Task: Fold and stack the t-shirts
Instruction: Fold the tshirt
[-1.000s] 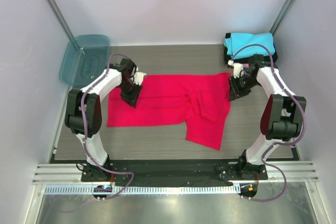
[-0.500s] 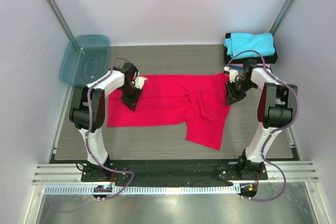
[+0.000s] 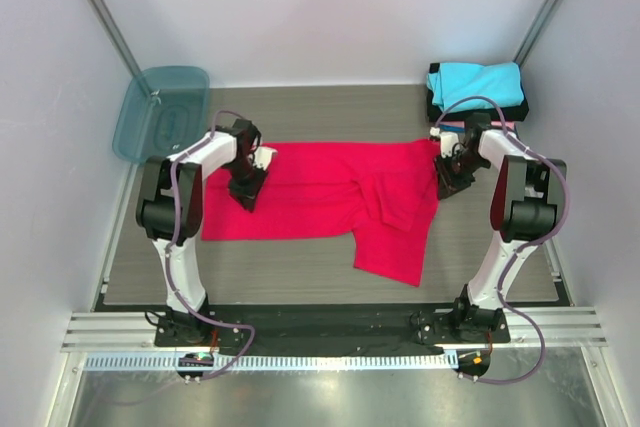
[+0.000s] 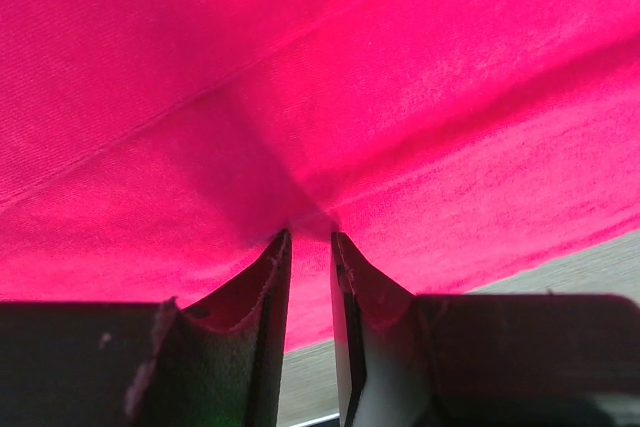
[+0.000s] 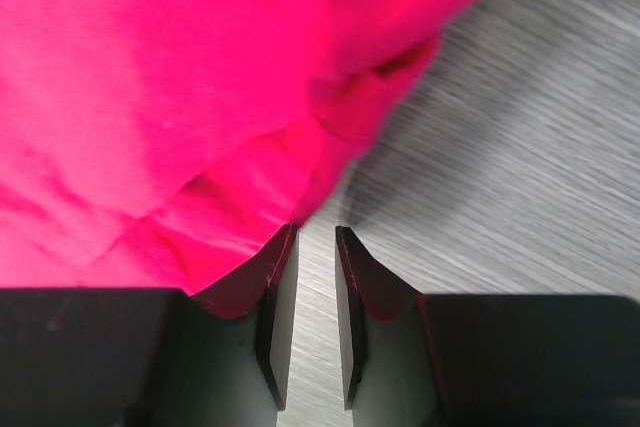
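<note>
Left wrist, left jaws narrowly apart at red t-shirt (image 4: 320, 97) fold, right jaws narrowly apart at its edge, table (image 5: 520, 147) beyond.

The red t-shirt (image 3: 320, 192) is matt, finely ribbed cloth; the table (image 3: 300, 117), grey wood-grain.

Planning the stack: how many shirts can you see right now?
5: a red shirt spread in the middle, a cyan shirt folded at the far right corner, a black, a pink and a blue shirt under it. More may be hidden in that stack.
</note>
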Motion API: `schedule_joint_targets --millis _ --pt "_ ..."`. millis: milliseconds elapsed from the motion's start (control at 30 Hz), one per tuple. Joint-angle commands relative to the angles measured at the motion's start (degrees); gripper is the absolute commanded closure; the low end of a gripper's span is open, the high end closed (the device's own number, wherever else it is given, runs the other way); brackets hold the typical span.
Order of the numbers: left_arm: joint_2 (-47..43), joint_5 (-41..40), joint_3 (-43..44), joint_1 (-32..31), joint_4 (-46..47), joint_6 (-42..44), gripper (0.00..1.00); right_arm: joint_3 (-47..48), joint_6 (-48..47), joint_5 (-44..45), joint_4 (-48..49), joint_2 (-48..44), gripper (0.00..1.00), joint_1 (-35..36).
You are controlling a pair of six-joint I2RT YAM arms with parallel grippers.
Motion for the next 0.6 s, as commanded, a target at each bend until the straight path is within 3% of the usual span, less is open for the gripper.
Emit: schedule_joint_targets --millis 0,333,567 --pt "2.31 -3.44 1.09 1.17 2.11 1.47 0.76 0.63 -0.17 2.83 1.69 0.13 0.73 -0.77" --pt "2.66 -5.11 6.89 1.17 0.70 2.70 0.75 2.83 0.54 3.10 2.05 -0.99 0.74 -1.13" --pt "1.17 -2.13 7.34 1.17 -1.58 2.09 0.75 3.79 -1.83 -10.33 -5.50 -11.12 0.72 -1.04"
